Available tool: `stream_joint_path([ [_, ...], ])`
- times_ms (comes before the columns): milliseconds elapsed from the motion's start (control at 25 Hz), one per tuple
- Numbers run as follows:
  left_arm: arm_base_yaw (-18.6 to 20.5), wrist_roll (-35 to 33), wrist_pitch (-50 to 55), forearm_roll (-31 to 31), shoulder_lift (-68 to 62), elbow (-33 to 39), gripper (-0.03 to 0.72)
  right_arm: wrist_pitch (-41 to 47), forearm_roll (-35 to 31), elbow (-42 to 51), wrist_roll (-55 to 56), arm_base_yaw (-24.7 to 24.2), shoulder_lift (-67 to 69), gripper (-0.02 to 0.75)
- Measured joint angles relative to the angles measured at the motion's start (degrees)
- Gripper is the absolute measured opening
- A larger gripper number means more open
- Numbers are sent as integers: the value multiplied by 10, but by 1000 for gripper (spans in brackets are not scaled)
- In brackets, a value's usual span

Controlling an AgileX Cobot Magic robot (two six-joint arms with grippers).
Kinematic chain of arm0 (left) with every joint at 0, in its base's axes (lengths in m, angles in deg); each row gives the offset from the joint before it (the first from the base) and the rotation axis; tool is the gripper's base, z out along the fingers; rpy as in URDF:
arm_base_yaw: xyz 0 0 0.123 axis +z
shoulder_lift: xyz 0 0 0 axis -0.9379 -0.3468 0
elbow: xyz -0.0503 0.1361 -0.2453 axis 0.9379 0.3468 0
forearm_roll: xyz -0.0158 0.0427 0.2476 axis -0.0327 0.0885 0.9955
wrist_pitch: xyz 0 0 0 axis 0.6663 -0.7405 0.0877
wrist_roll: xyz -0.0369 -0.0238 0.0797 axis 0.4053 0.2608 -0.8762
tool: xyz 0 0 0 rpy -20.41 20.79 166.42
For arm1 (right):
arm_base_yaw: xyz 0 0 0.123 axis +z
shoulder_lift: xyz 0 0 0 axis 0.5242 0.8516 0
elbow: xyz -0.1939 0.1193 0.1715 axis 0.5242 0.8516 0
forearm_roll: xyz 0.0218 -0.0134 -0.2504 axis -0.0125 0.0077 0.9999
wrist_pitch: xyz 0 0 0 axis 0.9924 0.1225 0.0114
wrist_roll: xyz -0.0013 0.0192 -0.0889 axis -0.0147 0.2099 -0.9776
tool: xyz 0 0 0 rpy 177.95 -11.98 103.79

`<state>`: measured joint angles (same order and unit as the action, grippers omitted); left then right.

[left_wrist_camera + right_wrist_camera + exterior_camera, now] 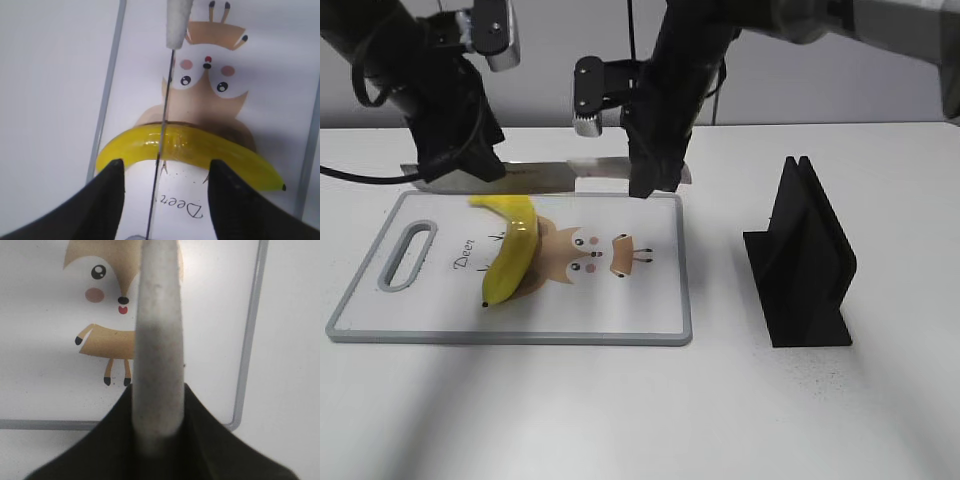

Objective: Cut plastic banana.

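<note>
Here's the plastic banana (pixel 512 249), lying on the cutting board (pixel 620 315) toward the table's (pixel 640 410) left edge, curved across the printed deer. The knife (pixel 555 176) hangs level above the board's far rim. The right hand (pixel 655 180) is pinching the handle end. The left hand (pixel 460 165) is at the blade tip; in its wrist view the fingers (pixel 105 200) stand spread either side of the thin blade edge, so whether they touch steel, I cannot tell. That banana looks glossy, light and stiff: likely to skid or roll under pressure. Best bet is steadying it near one dark tip, cutting mid-curve. The black stand (pixel 805 260) sits toward the right edge.
</note>
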<state>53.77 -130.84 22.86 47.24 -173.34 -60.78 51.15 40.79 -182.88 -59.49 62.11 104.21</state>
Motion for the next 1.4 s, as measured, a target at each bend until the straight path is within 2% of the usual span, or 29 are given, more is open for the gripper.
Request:
stream_joint_path([
  [240, 0, 26, -1, 2, 60, 0, 522, 35, 0, -1, 37, 0, -32, 181],
  [520, 11, 235, -18, 17, 123, 0, 522, 42, 1, 32, 85, 0, -86, 181],
  [760, 29, 364, -21, 30, 170, 0, 522, 46, 1, 97, 128, 0, -155, 181],
  [920, 32, 431, -1, 61, 200, 0, 522, 48, 1, 129, 169, 0, -195, 181],
  [1000, 32, 495, 18, 85, 214, 0, 522, 50, 2, 135, 195, 0, -216, 181],
  [1200, 32, 665, 101, 142, 229, 0, 522, 51, 32, 136, 422, 0, -252, 181],
  [1320, 32, 693, 151, 152, 229, 1, 520, 51, 36, 136, 541, 0, -263, 181],
  [1400, 32, 700, 162, 153, 229, 1, 521, 51, 24, 138, 581, 0, -271, 181],
])
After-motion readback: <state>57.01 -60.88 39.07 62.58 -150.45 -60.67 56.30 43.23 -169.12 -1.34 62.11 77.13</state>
